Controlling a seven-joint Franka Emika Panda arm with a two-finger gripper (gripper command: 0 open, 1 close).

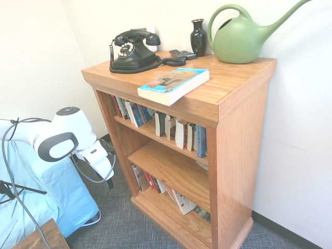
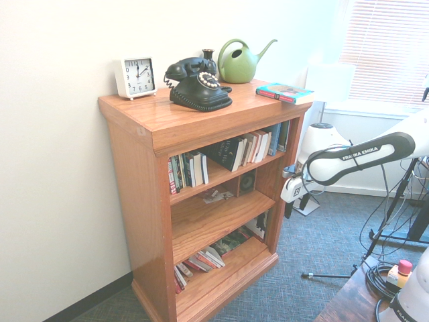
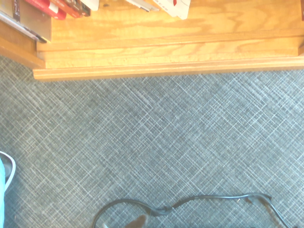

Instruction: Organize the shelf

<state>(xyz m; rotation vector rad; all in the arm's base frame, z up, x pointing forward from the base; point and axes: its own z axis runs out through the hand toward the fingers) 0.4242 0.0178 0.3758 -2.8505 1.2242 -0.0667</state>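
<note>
A: Bright daylight floods in through the blinds (image 2: 392, 50), washing that corner nearly white.
B: Yes, and the shelf (image 1: 236, 135) top shows soft glare. The wrist view looks sharp, shadows faint.

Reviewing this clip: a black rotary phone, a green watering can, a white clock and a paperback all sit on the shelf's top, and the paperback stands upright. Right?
Not quite. The paperback lies flat on the shelf top, overhanging its front edge, as the first exterior view shows. The black rotary phone, green watering can and white clock are on top as stated.
</note>
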